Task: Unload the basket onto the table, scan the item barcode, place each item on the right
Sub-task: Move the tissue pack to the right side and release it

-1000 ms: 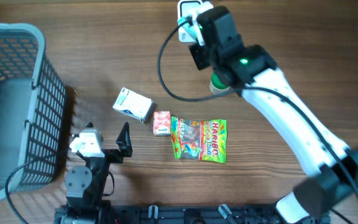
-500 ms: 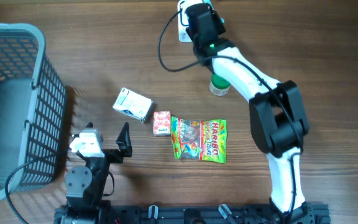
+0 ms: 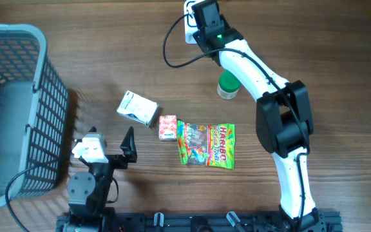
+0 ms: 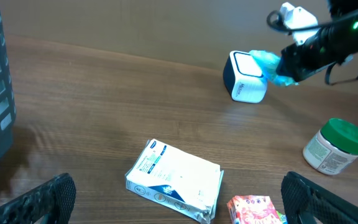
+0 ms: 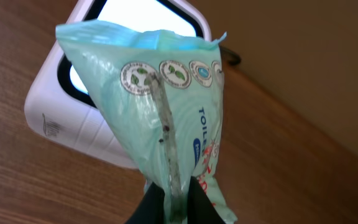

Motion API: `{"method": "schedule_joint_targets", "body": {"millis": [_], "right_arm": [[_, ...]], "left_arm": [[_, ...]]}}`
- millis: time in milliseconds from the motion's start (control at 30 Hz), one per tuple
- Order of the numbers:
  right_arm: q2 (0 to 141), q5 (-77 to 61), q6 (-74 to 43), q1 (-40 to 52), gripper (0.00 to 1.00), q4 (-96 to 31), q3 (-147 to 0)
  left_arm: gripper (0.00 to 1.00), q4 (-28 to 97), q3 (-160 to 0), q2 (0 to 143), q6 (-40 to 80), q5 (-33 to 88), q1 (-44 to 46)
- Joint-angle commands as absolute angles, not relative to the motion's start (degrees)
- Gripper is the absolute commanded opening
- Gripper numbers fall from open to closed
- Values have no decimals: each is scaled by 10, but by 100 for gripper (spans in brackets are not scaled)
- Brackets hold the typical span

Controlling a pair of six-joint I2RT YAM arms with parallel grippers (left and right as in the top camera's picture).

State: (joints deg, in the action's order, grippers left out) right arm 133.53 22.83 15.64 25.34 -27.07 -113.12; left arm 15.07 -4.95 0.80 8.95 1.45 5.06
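Wooden table (image 3: 327, 51) unchanged; right arm (image 3: 250, 61) lowered, packet (image 5: 160, 106) facing scanner (image 5: 61, 124)

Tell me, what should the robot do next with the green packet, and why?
Probably ease the green packet a little closer to the white scanner and hold it steady. The right end effector is shut on it, with the packet right in front of the scanner's window. No barcode shows on the seam side facing the wrist camera, so it may face the scanner.
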Motion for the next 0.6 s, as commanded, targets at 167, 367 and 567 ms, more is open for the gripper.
{"method": "schedule_joint_targets", "body": {"millis": [167,367,567], "right_arm": [[1237,305,-149,85,4,-614,-1253],[1243,299,-266,-162,4,-621,-1165],[1244,171,-300,-300,4,-453,-966]], "left_arm": [[100,149,-46,5,95,19,46],[100,149,-46,5,95,19,46],[100,149,-46,5,95,19,46]]}}
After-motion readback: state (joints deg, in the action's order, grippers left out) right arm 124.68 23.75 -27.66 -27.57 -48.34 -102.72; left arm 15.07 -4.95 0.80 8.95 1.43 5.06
